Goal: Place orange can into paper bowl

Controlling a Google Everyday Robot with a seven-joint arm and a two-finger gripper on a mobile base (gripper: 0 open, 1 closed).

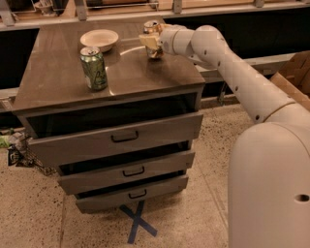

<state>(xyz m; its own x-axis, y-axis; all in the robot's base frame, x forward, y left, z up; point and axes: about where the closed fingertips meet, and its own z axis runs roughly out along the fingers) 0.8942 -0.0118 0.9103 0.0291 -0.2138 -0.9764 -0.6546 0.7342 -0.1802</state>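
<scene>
The orange can [152,30] with its silver top is at the back right of the dark cabinet top [131,72]. My gripper [151,42] reaches in from the right and its cream fingers [146,41] are closing around the can's body. I cannot tell whether the can's base touches the top or hangs just above it. The paper bowl [99,39], cream-white, shallow and empty, sits to the left of the can at the back of the top, about a bowl's width away.
A green can [94,68] stands upright in front of the bowl, left of centre. Three drawers [125,138] below stand partly pulled out. A shelf rail [121,12] runs behind the cabinet. A cardboard box [293,77] is at the right, and blue tape [138,220] marks the floor.
</scene>
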